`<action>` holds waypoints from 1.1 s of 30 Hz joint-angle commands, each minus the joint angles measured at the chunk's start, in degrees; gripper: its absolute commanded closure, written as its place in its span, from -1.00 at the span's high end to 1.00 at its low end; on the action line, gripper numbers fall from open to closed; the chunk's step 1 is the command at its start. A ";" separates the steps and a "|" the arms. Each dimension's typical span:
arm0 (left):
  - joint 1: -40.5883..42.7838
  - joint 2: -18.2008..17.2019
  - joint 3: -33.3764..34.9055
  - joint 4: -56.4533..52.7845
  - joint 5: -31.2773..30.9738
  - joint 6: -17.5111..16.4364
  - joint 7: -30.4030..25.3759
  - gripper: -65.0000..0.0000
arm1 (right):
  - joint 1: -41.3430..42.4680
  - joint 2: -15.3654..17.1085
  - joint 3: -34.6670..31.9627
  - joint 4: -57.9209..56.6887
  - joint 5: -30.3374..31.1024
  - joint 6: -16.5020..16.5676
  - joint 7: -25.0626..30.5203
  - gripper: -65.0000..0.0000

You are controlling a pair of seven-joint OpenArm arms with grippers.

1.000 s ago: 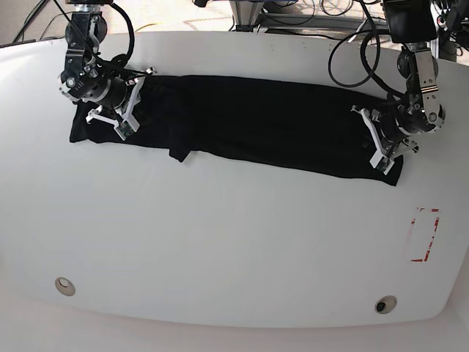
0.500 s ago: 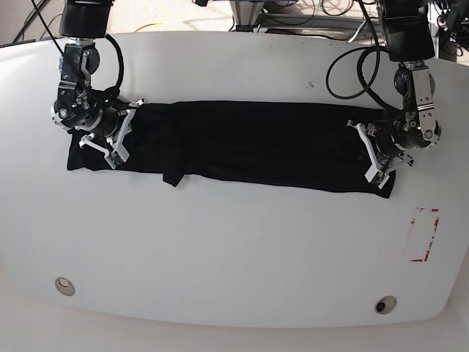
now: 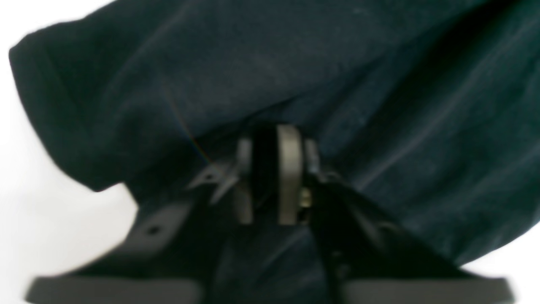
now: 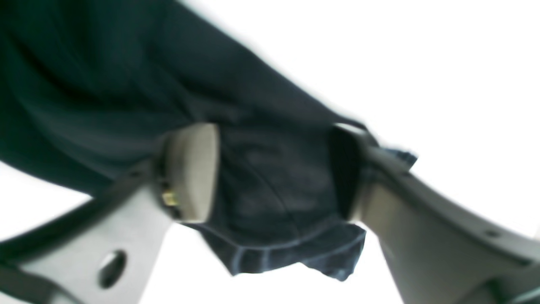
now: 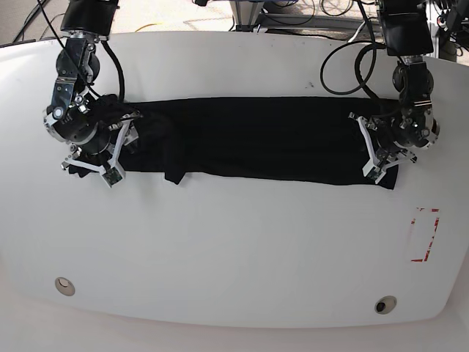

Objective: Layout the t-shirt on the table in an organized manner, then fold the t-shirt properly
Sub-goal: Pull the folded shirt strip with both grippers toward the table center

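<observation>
Since a second ago both hands have dragged the t-shirt (image 5: pixel 256 139) slightly toward the near edge and straightened it, so the black band now lies nearly level across the glossy white surface (image 5: pixel 234 249), a small flap hanging from its near edge. Red tape (image 5: pixel 425 235) marks the surface's corner, two round holes (image 5: pixel 64 285) sit near the front, and cables trail past the far rim. Right hand (image 4: pixel 274 173) stands tilted over one end, its fingers (image 4: pixel 192 169) spread wide with cloth loose between them. Left hand (image 3: pixel 270 173) leans over the opposite end, fingers slightly parted, a fold of fabric between them.
</observation>
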 commanded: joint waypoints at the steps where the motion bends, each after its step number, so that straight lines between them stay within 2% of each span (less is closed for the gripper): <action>1: -0.55 -0.69 -0.20 2.85 0.83 -0.06 1.87 -0.42 | 0.13 -1.66 -0.13 3.06 0.51 0.03 -2.44 0.35; 3: -0.55 -0.69 -0.29 4.17 0.91 -0.06 1.87 -0.27 | 0.13 -3.24 -1.00 3.14 0.16 0.03 -2.53 0.37; 5: -0.55 -0.69 -0.29 4.87 0.91 -0.06 1.87 -0.21 | 0.13 -4.12 -2.15 3.14 -0.02 0.03 -2.53 0.37; 17: -0.55 -0.69 -0.29 6.72 1.00 -0.06 1.87 -0.21 | -0.92 -8.60 -8.92 2.70 -0.11 0.03 -2.61 0.35; 23: -0.55 -0.78 -0.29 6.72 1.00 -0.06 1.87 -0.21 | -0.84 -8.87 -10.06 -1.87 -0.02 0.03 -1.56 0.31; 24: -0.55 -0.78 -0.29 6.72 1.00 -0.06 1.87 -0.21 | -0.84 -8.87 -10.06 -2.39 -0.02 0.03 -1.03 0.27; 26: -0.64 -0.78 -0.29 6.72 1.00 -0.06 1.87 -0.21 | -0.92 -8.87 -10.06 -3.98 0.07 0.03 1.08 0.08; 31: -0.64 -0.78 -0.29 6.72 1.00 -0.06 1.87 -0.21 | -0.75 -8.87 -10.06 -7.85 -0.02 0.03 3.01 -0.53; 33: -0.64 -0.78 -0.29 6.72 1.00 -0.06 1.87 -0.21 | -0.66 -8.60 -10.06 -8.02 0.33 0.03 3.01 -0.71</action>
